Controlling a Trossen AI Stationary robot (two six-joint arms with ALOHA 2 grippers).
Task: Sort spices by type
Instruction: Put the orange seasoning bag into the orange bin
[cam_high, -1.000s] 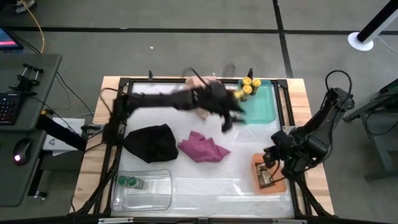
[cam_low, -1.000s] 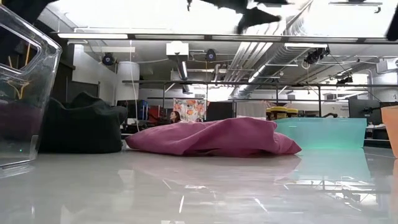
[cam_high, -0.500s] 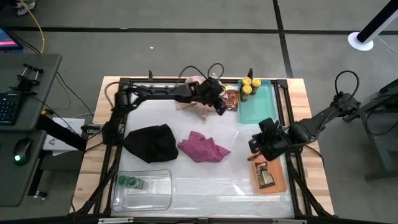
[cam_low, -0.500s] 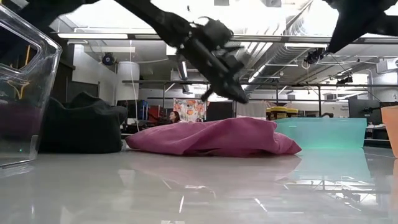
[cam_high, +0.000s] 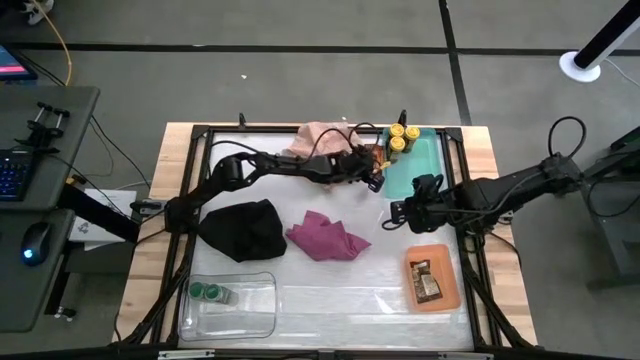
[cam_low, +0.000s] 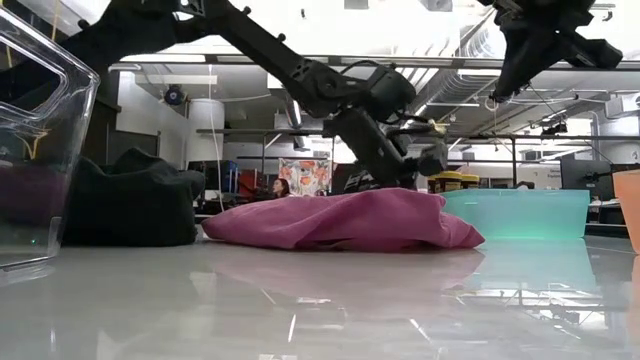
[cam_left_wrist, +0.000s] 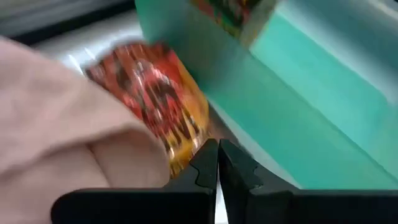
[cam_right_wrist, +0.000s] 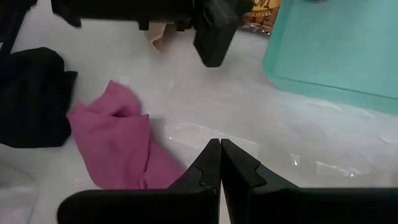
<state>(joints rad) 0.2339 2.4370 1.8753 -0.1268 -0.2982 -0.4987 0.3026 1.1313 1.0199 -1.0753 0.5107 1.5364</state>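
An orange-brown foil packet (cam_high: 376, 157) lies on the table between the pink cloth (cam_high: 320, 135) and the teal tray (cam_high: 420, 172). In the left wrist view the packet (cam_left_wrist: 152, 93) leans toward the tray's wall (cam_left_wrist: 280, 112). My left gripper (cam_high: 372, 180) is shut, low beside the packet's near end (cam_left_wrist: 217, 158). Yellow-lidded jars (cam_high: 400, 138) stand in the teal tray's far corner. Green-lidded jars (cam_high: 208, 292) sit in the clear tray (cam_high: 250, 315). More packets (cam_high: 428, 280) lie in the orange tray (cam_high: 448, 262). My right gripper (cam_high: 395, 214) hangs shut above the table (cam_right_wrist: 219, 152). My left gripper comes at the packet's near corner (cam_left_wrist: 181, 155) slanting down from the table's left. Its shut fingers (cam_left_wrist: 202, 165) stand right beside that corner, with nothing between them. I cannot tell whether they touch the packet.
A magenta cloth (cam_high: 325, 238) lies mid-table and a black cloth (cam_high: 245, 228) to its left. The black frame rail (cam_high: 300, 130) runs around the work area. Bare table shows between the magenta cloth and the orange tray.
My left gripper has come down from above the teal tray's left side to table height beside the packet. My right gripper has left the orange tray, moving toward the table's left and far side, and now hangs in front of the teal tray.
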